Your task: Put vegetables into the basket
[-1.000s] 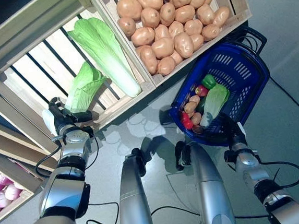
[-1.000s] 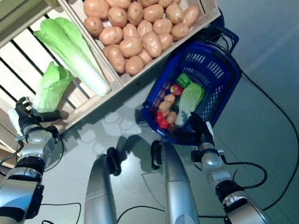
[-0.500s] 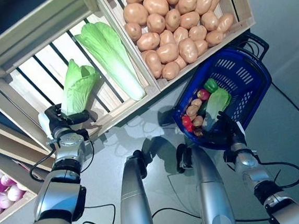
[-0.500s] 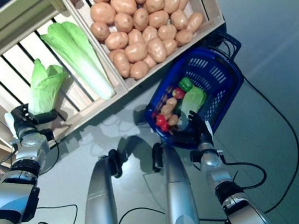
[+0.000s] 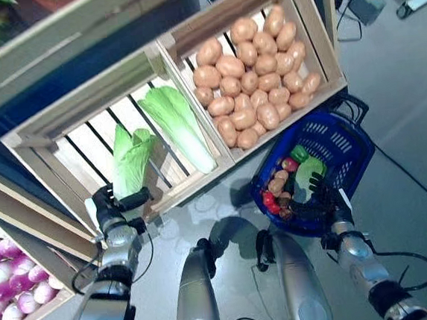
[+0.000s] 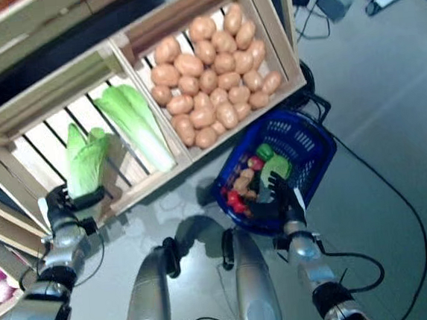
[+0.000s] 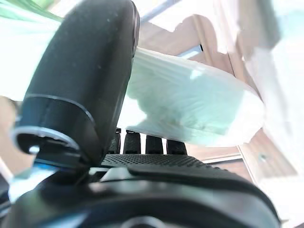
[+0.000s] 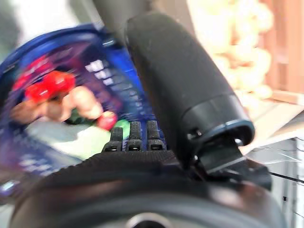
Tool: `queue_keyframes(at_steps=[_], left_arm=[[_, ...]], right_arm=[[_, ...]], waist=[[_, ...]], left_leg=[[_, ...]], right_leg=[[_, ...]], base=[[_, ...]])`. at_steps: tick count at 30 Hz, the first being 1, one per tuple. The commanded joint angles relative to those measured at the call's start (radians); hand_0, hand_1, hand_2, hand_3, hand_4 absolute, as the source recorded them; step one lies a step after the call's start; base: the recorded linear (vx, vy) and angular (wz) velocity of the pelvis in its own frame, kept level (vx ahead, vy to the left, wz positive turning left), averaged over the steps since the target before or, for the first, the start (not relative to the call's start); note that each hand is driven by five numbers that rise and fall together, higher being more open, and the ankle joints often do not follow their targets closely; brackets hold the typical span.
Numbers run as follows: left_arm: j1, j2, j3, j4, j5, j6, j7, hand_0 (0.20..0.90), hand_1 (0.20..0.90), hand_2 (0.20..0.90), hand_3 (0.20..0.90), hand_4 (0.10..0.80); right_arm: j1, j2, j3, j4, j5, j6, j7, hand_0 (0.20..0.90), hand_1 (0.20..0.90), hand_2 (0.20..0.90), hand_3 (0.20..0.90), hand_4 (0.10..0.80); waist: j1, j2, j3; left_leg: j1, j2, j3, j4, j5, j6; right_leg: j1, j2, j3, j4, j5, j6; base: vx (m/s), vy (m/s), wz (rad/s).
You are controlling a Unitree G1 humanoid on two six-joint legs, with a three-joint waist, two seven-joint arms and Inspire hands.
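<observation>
**Left hand grips a cabbage at the crate's front edge; basket on the floor with produce inside**

We see a green napa cabbage [image 5: 130, 161] standing nearly upright over the front rail of the slatted wooden crate [image 5: 63, 147], leaves up and pale stalk end down. Our left hand [image 5: 110, 210] holds it at that stalk end: the wrist view shows the thumb [image 7: 83, 80] pressed over the whitish stalk [image 7: 190, 111] and the fingers curled beneath it. A 2nd napa cabbage [image 5: 177, 127] lies slanted on the slats of the same crate, just beside the held one and apart from it.

The next crate [image 5: 315, 35] to the right is heaped with potatoes [image 5: 251, 74]. Below its front corner, on the grey floor [image 5: 404, 113], sits the blue basket [image 5: 346, 137], holding a cabbage piece [image 5: 310, 172], a green pepper [image 5: 300, 154], red vegetables [image 5: 269, 200] and a few potatoes [image 5: 279, 183].

Our right hand [image 5: 322, 199] is at the basket's near rim; its fingers reach over the rim, spread open, and do not grip it.

At the lower left, a further crate holds purple-and-white bulbs [image 5: 7, 279].
</observation>
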State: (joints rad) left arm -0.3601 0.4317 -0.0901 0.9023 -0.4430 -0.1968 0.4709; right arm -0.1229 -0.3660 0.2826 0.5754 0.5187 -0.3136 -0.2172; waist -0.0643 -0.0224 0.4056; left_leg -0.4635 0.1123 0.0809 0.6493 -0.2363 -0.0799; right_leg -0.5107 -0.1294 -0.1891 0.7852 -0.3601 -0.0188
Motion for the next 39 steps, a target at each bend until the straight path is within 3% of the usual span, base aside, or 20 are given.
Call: queue_keyframes(at_steps=[1,5,9,14,20,31,39], left_arm=[[0.156,-0.051,0.021,-0.083,0.044,-0.068,0.001,0.300,0.300,0.300,0.300,0.400],[0.229,-0.079,0.042,-0.179,0.092,-0.103,-0.010,0.300,0.300,0.300,0.300,0.400],[0.299,-0.082,0.052,-0.283,0.122,-0.084,-0.043,0.300,0.300,0.300,0.300,0.400],[0.319,-0.058,0.041,-0.362,0.172,-0.094,-0.079,0.300,0.300,0.300,0.300,0.400],[0.321,-0.033,0.021,-0.476,0.217,-0.100,-0.116,0.300,0.300,0.300,0.300,0.400],[0.256,0.011,-0.096,-0.610,0.458,-0.126,-0.070,0.300,0.300,0.300,0.300,0.400],[0.212,0.012,-0.182,-0.630,0.547,-0.137,-0.072,0.300,0.300,0.300,0.300,0.400]], right_arm=[[0.025,0.030,-0.087,-0.116,-0.004,-0.143,-0.013,0.900,0.900,0.900,0.900,0.800],[0.077,0.060,-0.111,-0.182,-0.020,-0.141,0.029,0.900,0.900,0.900,0.900,0.800],[0.128,0.082,-0.113,-0.243,0.038,-0.056,0.205,0.900,0.900,0.900,0.900,0.800],[0.136,0.094,-0.115,-0.285,0.158,-0.043,0.325,0.900,0.900,0.900,0.900,0.800],[0.138,0.122,-0.108,-0.330,0.241,0.036,0.430,0.900,0.900,0.900,0.900,0.800],[0.119,0.152,-0.020,-0.399,0.415,0.188,0.535,0.900,0.900,0.900,0.900,0.800],[0.090,0.158,0.033,-0.425,0.460,0.170,0.528,0.900,0.900,0.900,0.900,0.800]], waist=[[0.031,0.004,-0.091],[0.044,0.017,-0.133],[0.055,0.028,-0.198],[0.061,0.031,-0.234],[0.063,0.033,-0.272],[0.060,0.021,-0.313],[0.056,0.016,-0.321]], left_leg=[[0.168,-0.062,0.054,-0.168,0.015,0.093],[0.281,-0.081,0.048,-0.303,0.062,0.094],[0.425,-0.097,0.038,-0.495,0.124,0.088],[0.510,-0.099,0.029,-0.617,0.164,0.083],[0.594,-0.099,0.037,-0.734,0.193,0.082],[0.605,-0.090,0.059,-0.737,0.169,0.079],[0.632,-0.082,0.083,-0.737,0.156,0.083]], right_leg=[[0.183,-0.026,-0.013,-0.255,0.116,0.025],[0.314,-0.017,-0.046,-0.399,0.158,0.034],[0.482,0.007,-0.082,-0.605,0.215,0.041],[0.571,0.026,-0.100,-0.715,0.255,0.044],[0.656,0.047,-0.105,-0.838,0.306,0.053],[0.671,0.055,-0.103,-0.872,0.326,0.071],[0.687,0.060,-0.091,-0.872,0.321,0.071]], base=[[0.111,-0.040,0.12],[0.109,-0.037,0.10],[0.116,-0.035,0.19],[0.023,-0.036,0.18],[0.005,-0.009,0.02],[-0.026,-0.016,-0.01],[-0.004,-0.025,-0.08]])
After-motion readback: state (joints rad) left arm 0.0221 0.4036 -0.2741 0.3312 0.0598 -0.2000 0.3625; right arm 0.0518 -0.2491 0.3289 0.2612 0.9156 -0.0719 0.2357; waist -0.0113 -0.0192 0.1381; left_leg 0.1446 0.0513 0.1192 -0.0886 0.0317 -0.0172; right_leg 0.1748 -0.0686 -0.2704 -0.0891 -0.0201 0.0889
